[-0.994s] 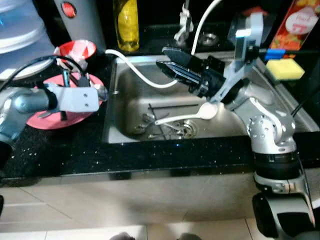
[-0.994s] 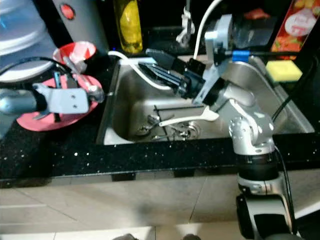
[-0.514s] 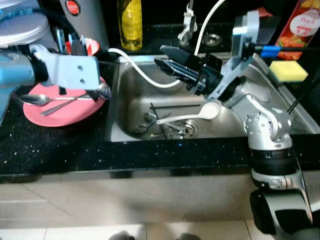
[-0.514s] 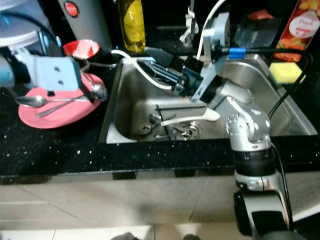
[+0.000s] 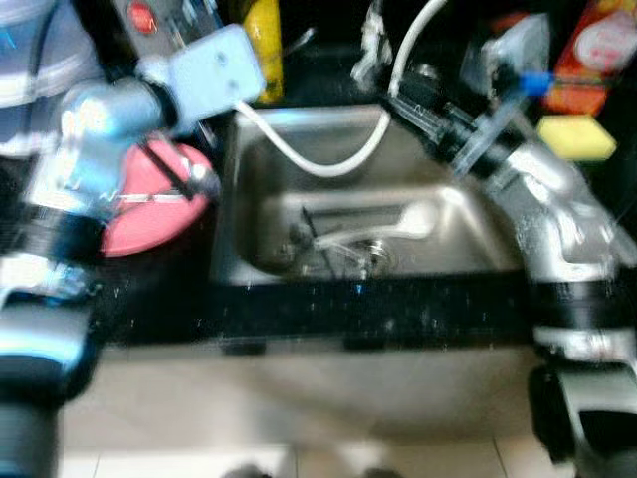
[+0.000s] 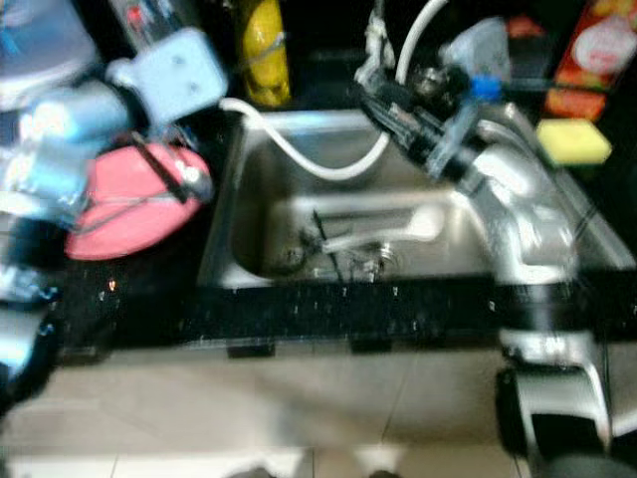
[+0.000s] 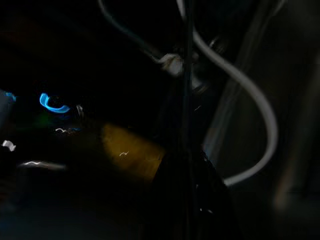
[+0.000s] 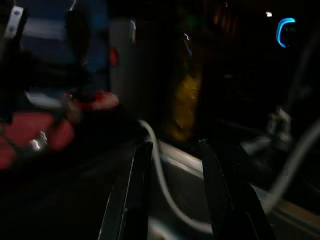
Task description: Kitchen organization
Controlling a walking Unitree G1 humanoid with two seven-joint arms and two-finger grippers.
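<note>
My right gripper hangs over the sink's back edge, fingers parted and empty. The white spoon lies below it on the basin floor, long axis crosswise. The left gripper is well apart; I cannot tell its fingers.

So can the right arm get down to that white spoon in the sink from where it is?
Probably yes. The right pincer, fingers apart and empty, hangs over the sink; the white spoon lies uncovered below, near the white hose.
</note>
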